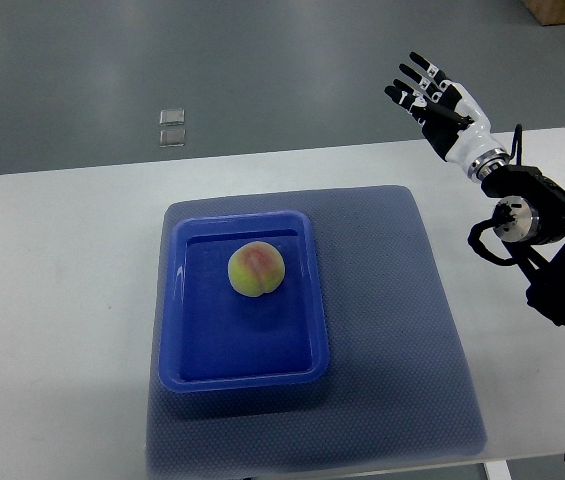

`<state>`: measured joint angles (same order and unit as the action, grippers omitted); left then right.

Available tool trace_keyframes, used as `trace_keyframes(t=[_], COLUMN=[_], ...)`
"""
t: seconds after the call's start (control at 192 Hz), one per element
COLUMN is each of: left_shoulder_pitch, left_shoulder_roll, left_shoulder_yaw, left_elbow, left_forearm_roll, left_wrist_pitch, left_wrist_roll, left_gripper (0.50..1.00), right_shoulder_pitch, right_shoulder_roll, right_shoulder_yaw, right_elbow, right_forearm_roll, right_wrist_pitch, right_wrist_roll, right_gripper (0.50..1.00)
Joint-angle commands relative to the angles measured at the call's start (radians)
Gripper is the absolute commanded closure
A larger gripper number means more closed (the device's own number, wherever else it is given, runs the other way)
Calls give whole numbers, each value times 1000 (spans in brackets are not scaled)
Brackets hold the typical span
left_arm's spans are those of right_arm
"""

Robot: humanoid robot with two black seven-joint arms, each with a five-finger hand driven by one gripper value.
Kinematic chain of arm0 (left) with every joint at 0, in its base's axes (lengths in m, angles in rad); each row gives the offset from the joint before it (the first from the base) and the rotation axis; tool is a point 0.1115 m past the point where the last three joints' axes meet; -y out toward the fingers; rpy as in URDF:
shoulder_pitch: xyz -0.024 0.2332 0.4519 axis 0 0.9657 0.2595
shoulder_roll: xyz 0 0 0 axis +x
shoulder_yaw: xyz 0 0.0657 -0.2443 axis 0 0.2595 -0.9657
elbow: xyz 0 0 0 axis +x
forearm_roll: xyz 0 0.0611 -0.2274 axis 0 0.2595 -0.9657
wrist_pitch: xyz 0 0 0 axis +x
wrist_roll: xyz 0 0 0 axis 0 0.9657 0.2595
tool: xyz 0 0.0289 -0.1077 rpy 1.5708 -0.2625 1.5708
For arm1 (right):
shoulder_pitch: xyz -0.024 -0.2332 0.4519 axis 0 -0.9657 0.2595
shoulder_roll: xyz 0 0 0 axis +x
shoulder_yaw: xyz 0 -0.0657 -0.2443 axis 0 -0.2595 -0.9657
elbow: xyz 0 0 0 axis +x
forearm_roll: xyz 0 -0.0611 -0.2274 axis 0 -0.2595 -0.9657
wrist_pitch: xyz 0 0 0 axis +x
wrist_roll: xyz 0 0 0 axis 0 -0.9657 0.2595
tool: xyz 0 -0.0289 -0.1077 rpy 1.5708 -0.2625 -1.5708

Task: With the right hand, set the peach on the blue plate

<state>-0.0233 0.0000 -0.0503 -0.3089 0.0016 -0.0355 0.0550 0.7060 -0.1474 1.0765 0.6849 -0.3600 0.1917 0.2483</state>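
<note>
Your peach [256, 270] sits in the blue plate [192, 330]; your right hand [434, 95] hovers well apart, fingers [410, 75] spread, empty.

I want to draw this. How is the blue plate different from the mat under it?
The blue plate is bright, shiny blue with a raised rim; the mat is duller grey-blue, flat and finely textured. The plate is smaller and sits on the mat, which spreads out past it on every side. The plate holds the peach; the mat holds the plate. Both are rounded rectangles.

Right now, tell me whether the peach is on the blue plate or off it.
On it: the peach rests inside the blue plate, clear of its rim.
</note>
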Motion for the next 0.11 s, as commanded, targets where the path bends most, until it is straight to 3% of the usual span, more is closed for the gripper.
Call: trace_keyframes(t=[0.0, 0.109], left_shoulder_pitch=[0, 0], left_shoulder_roll=[0, 0], left_shoulder_yaw=[0, 0], left_elbow=[-6, -13], left_forearm_roll=[0, 0], left_wrist_pitch=[-1, 0], left_wrist_roll=[6, 26], left_gripper=[500, 500], right_shoulder_pitch=[-11, -11], right_shoulder_roll=[9, 11], right_shoulder_yaw=[17, 16], right_elbow=[-27, -44], right_forearm_roll=[62, 116], right_wrist_pitch=[0, 8], right_wrist_roll=[2, 20], right_gripper=[583, 576])
